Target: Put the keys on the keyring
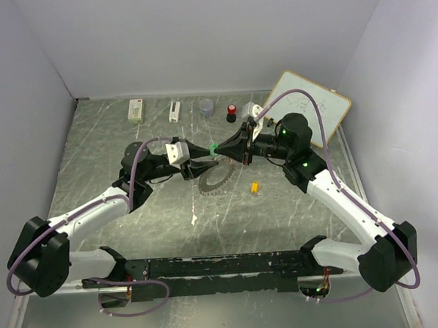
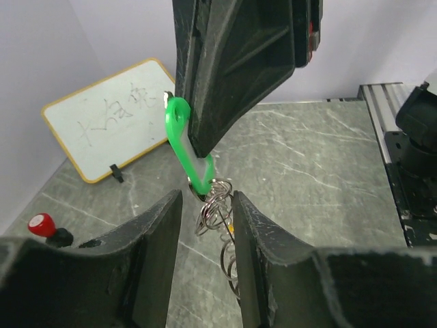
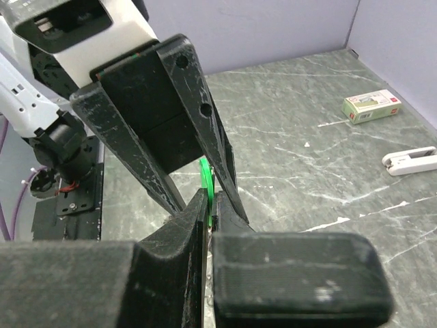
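Dark handwritten marks on the yellow-framed rectangular whiteboard [image 2: 102, 126], at ten o'clock, are illegible; print on the green-and-white cardboard box [image 3: 372, 106] is too small to read.

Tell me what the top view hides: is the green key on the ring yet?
Observer: In the left wrist view, the green key's lower end sits right at the ring's wire coils. I cannot tell whether it is threaded.
Operator: What holds the key?
Observer: The right pincer is shut on it, gripping its upper part. The lower end is free.
Operator: And the left pincer?
Observer: The left pincer straddles the ring with its jaws apart, and a gap shows on one side.
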### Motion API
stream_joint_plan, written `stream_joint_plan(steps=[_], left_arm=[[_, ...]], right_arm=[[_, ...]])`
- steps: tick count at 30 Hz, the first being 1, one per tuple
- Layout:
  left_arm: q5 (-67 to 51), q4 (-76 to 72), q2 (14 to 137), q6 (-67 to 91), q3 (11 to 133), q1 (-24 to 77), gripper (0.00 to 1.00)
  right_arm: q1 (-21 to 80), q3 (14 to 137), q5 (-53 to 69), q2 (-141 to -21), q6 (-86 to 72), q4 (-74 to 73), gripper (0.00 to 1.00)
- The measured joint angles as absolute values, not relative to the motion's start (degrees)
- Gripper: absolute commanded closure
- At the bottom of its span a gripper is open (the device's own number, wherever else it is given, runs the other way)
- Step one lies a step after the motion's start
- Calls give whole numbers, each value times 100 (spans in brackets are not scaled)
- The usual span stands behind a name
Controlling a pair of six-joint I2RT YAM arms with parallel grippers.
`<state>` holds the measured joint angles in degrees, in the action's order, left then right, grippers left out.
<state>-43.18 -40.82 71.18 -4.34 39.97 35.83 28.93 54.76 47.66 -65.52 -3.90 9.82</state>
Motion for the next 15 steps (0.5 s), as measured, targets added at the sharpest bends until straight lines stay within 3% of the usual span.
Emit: stream_joint_plan(steps=[5,10,15], left_arm=[[-4525,-3848,7236,-473,4077,3583,56],[-4644,-3736,7238,-504,4082,3583,73],[-4654,-3693,7238,-539,4091,3579,77]], right_arm=[[2893,5476,4805,-6552,-384,980,100],[2893,5476,4810,-6552,-384,974,100],[2893,5476,4807,-6552,-388,952,100]])
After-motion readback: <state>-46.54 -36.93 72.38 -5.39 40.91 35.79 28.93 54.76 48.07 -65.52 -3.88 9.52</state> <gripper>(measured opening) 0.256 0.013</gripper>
